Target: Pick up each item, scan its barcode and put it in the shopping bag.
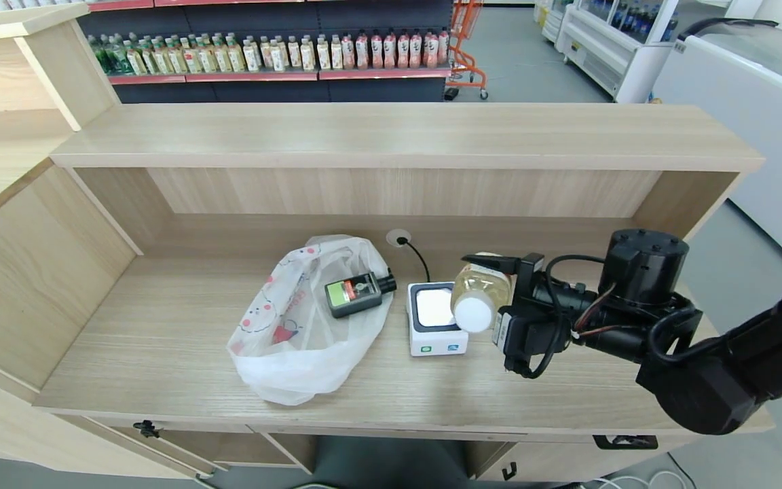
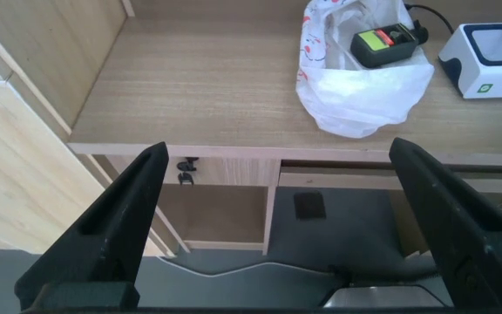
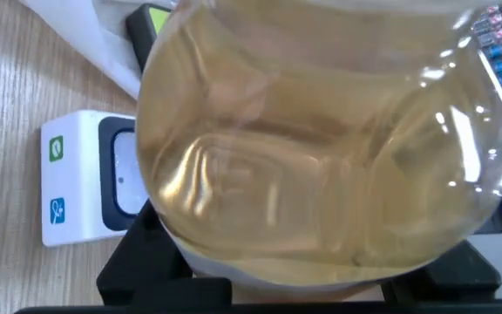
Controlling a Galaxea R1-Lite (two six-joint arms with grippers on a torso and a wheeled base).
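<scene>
My right gripper (image 1: 499,292) is shut on a clear bottle of yellowish liquid (image 1: 479,295) with a white cap, held on its side just right of and above the white barcode scanner (image 1: 433,319). Close up, the bottle (image 3: 321,139) hangs over the scanner (image 3: 85,187). The white shopping bag (image 1: 299,319) lies left of the scanner, and a dark bottle with a green and orange label (image 1: 357,292) rests on its opening. My left gripper (image 2: 286,227) stands open in front of and higher than the counter's front edge, with the bag (image 2: 360,74) and the scanner (image 2: 488,57) far off.
The wooden counter (image 1: 160,333) is walled at the back and left by a raised ledge (image 1: 398,136). A black cable (image 1: 418,258) runs from the scanner to a hole in the back. Bare counter lies left of the bag and in front of the scanner.
</scene>
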